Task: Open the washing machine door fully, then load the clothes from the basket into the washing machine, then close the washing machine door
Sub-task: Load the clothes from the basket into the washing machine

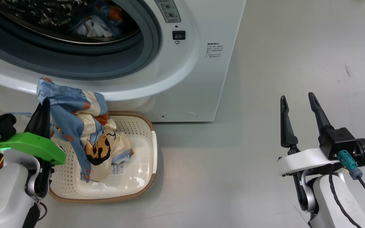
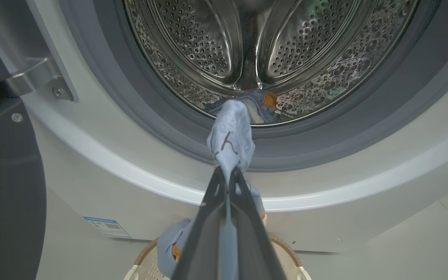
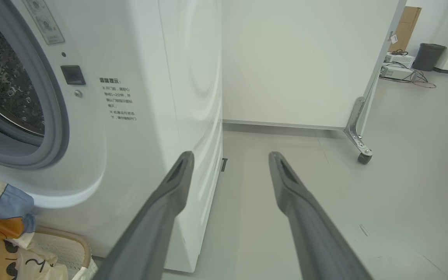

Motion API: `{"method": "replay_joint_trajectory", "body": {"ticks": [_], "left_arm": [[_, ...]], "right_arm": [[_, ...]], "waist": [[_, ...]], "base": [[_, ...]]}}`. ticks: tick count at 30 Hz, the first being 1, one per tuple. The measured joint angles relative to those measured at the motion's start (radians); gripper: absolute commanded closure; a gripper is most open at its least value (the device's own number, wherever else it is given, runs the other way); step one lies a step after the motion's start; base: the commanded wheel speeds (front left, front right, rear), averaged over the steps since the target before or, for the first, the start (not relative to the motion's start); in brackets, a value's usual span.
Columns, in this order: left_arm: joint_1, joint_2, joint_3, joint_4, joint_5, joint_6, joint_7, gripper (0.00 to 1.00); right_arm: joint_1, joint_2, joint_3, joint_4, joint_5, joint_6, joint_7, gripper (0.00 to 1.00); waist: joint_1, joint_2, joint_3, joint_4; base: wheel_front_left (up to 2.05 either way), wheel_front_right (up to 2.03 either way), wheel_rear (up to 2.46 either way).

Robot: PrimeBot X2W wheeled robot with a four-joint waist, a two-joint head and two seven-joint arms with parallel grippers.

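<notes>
Now the washing machine [image 1: 201, 63] stands with its mouth open before me, the basket [image 1: 152, 152] on the floor [image 1: 296, 47] just below. The clothes [image 1: 74, 126] hang into it from my left pincer [image 2: 228, 173], clamped on them; my right pincer [image 1: 297, 95] gapes empty, well apart.

Glossy steel drum [image 2: 200, 42], perforated plastic basket [image 1: 135, 125]
</notes>
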Motion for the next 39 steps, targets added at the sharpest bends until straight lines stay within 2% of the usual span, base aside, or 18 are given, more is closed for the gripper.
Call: {"method": "replay_joint_trajectory", "body": {"ticks": [2,3,5,18,28,39], "left_arm": [[0.011,0.000,0.030,-0.037,0.025,0.000,0.000,1.00],[0.074,-0.005,0.103,-0.128,0.091,0.007,0.000,1.00],[0.107,-0.010,0.130,-0.169,0.130,0.011,0.000,1.00],[0.258,-0.048,0.219,-0.334,0.254,0.023,0.000,1.00],[0.358,-0.080,0.252,-0.386,0.301,0.024,0.000,1.00],[0.401,-0.108,0.290,-0.445,0.330,0.024,0.000,1.00]], "right_arm": [[0.007,0.000,0.000,0.004,0.005,0.003,0.000,0.00],[0.031,0.000,0.002,0.010,0.015,0.021,0.000,0.00],[0.044,0.000,0.002,0.015,0.025,0.026,0.000,0.00],[0.093,0.000,-0.006,0.018,0.043,0.044,0.000,0.00],[0.119,-0.002,-0.007,0.014,0.044,0.053,0.000,0.00],[0.121,-0.002,-0.006,-0.007,0.044,0.054,0.000,0.00]], "waist": [[0.0000,0.0000,-0.027,0.004],[0.0000,0.0000,-0.099,0.012],[0.0000,0.0000,-0.131,0.014],[0.0000,0.0000,-0.233,0.012],[0.0000,0.0000,-0.257,0.007],[0.0001,0.0000,-0.231,-0.001]], "base": [[0.00,0.00,0.00],[0.00,0.00,0.00],[0.00,0.00,0.00],[0.00,0.00,0.00],[0.00,0.00,0.00],[0.00,0.00,0.00]]}}
